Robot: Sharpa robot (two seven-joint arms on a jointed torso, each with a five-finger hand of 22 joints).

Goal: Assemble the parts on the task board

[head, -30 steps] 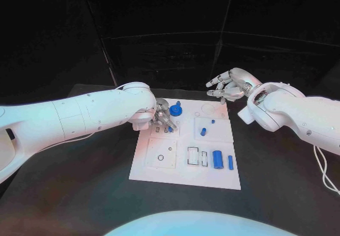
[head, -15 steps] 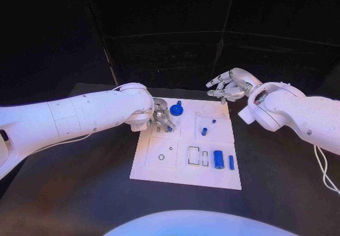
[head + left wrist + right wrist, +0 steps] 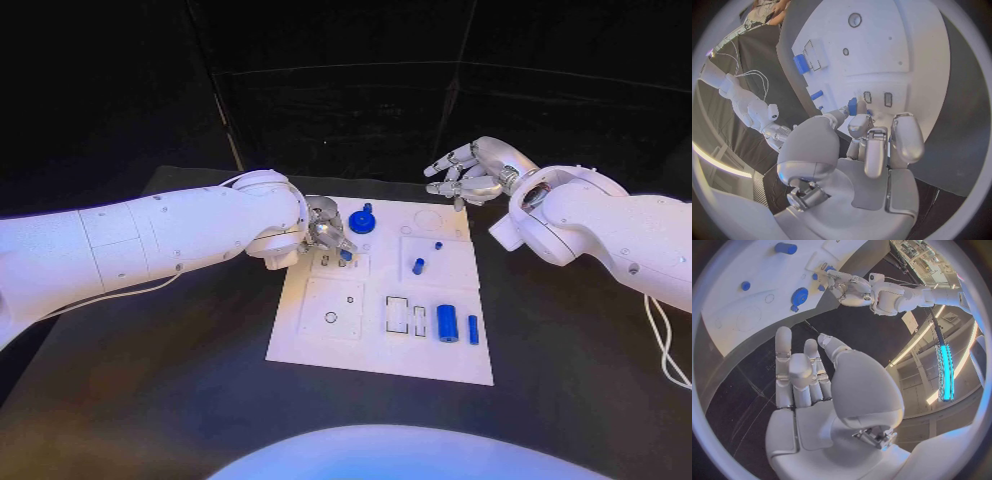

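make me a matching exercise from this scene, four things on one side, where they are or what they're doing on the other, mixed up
Things:
1. left hand
2. right hand
3. blue gear
4. large blue cylinder

Places or states:
A. lies on its side on the task board, at its near right
B. pinches a small blue part over the board's far left
C. hangs open beyond the board's far right corner
D. sits on the board's far edge, beside the left hand

Pairs: 1-B, 2-C, 3-D, 4-A
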